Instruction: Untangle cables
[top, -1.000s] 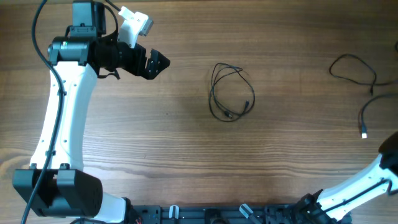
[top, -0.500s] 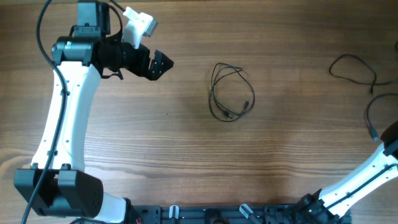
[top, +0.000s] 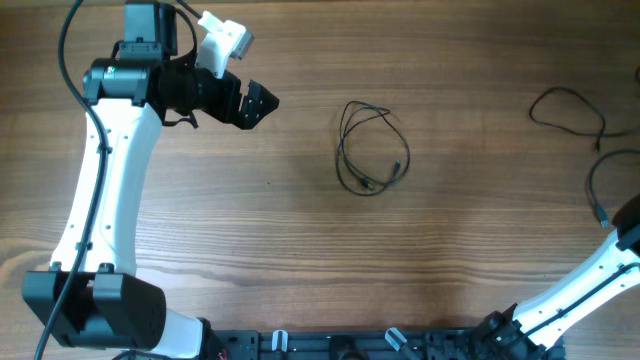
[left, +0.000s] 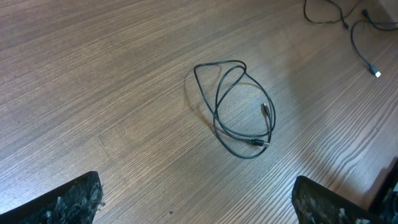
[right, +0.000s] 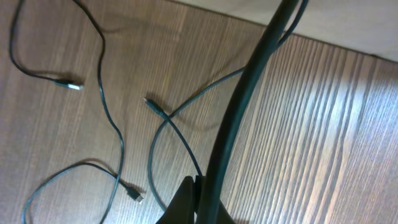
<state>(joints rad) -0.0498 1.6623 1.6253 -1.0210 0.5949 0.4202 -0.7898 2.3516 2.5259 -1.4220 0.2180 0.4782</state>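
1. Brown wood-grain table (top: 300, 260): flat top that bears everything listed below.
2. White-and-black left arm (top: 105, 190): rises along the left side, with its wrist turned toward the table's middle.
3. White-and-black right arm (top: 590, 285): enters at the lower right corner and leaves the overhead view at the right edge.
4. Thick black rubber lead (right: 245, 93): slants across the right wrist view.
5. Black two-finger left gripper (top: 258, 103): released, jaws spread wide with nothing between them. It sits left of the middle, well apart from item 7.
6. Dark two-finger right gripper (right: 196, 183): clenched tight. One thin strand runs right up to its tips, but whether that strand is pinched cannot be told.
7. Coiled thin black cable (top: 341, 155): lies flat at the middle of the table in a loose oval of overlapping loops. Small plug ends rest at its lower right, and it touches neither gripper.
8. Loose thin black cables (top: 585, 105): lie at the table's far right edge in open curves with small plug ends. Some strands cross one another beneath the right wrist.
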